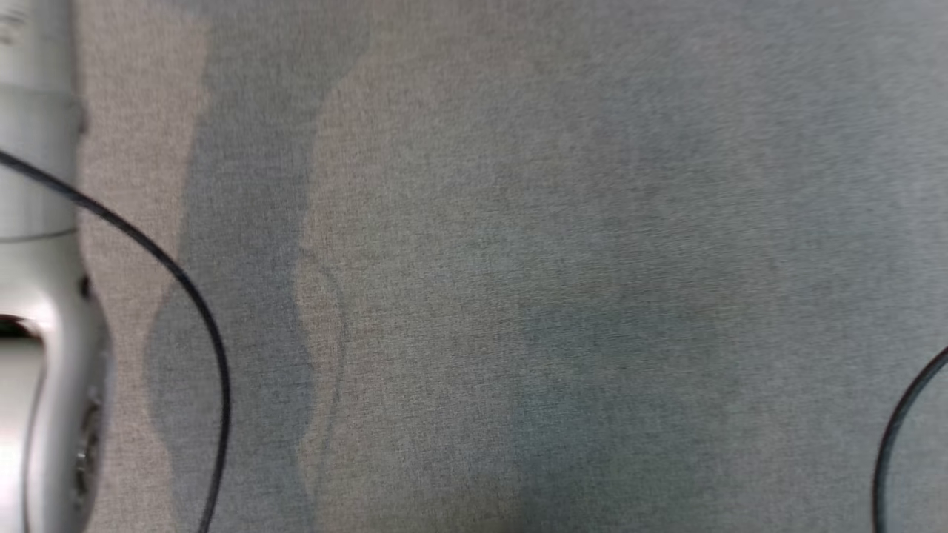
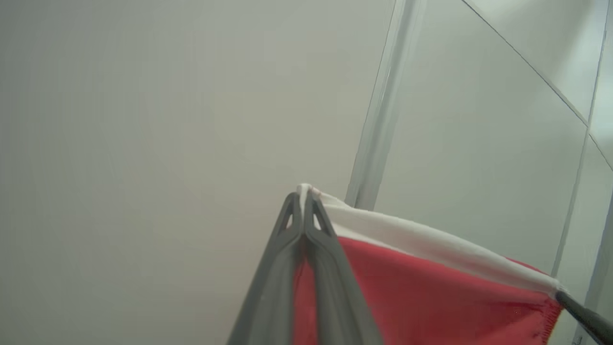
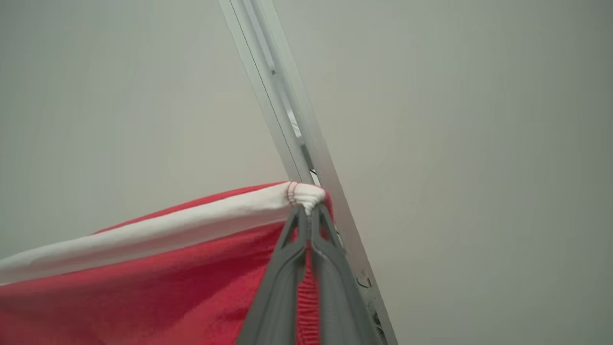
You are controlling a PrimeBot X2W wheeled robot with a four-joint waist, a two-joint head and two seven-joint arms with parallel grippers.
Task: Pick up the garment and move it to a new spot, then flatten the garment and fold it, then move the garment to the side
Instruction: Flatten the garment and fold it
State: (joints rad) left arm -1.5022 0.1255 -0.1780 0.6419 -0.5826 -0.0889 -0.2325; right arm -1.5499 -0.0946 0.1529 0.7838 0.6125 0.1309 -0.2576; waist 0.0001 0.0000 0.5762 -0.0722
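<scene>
Two corners of the red garment (image 2: 431, 292) are pinched, one per gripper. The left gripper (image 2: 303, 199) is clamped on the white hem (image 2: 421, 242) at its fingertips. The cloth spreads from there to the right gripper (image 3: 309, 213), which is closed on the opposite hem corner. Beyond both grippers are pale wall panels and a metal strip (image 3: 282, 110). In the head view, the grey woven surface (image 1: 518, 259) has a black cable (image 1: 185, 289) looping over it.

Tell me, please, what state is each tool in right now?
Left tool: shut on the garment, at its white edge.
Right tool: shut on the garment, at the same white edge.
</scene>
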